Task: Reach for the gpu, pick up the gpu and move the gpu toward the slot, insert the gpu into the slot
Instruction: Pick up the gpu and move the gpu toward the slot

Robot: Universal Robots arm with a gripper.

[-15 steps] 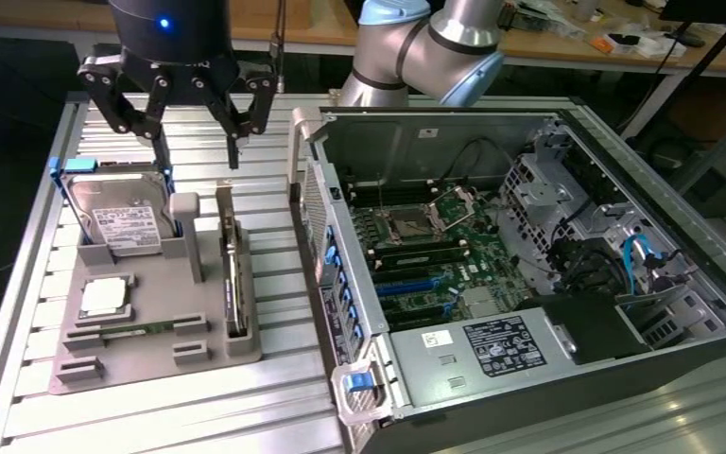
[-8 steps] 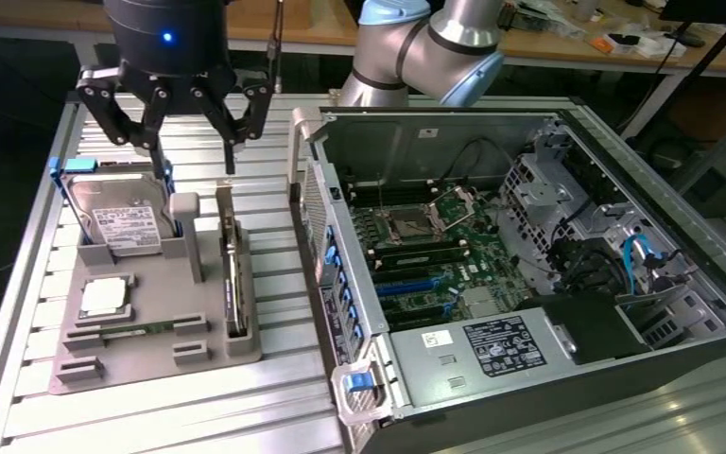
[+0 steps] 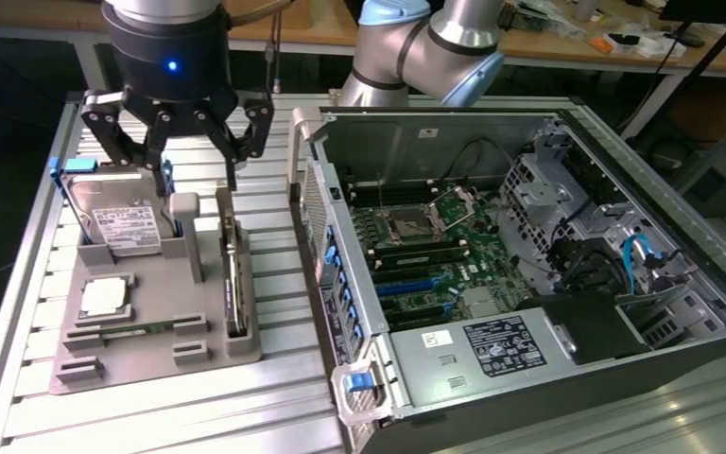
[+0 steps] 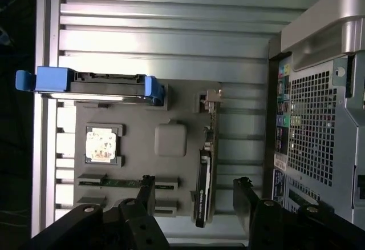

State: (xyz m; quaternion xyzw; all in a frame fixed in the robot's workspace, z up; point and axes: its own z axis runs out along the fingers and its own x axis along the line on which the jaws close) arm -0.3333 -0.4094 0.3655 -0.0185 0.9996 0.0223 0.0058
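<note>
Exterior view, starting from its left: a hard drive (image 3: 117, 225) in a blue carrier and a square processor chip (image 3: 105, 295) sit on a grey fixture (image 3: 136, 355). Along the fixture's right side the gpu (image 3: 231, 279) stands on edge in its holder, untouched. The gripper (image 3: 193, 168) hangs above it, jaws spread wide and empty; in the wrist view its fingers (image 4: 147, 190) flank the card without touching it. Further right, the open computer case (image 3: 388, 132) holds the green motherboard (image 3: 464, 236) and on it the blue slot (image 3: 404, 281).
</note>
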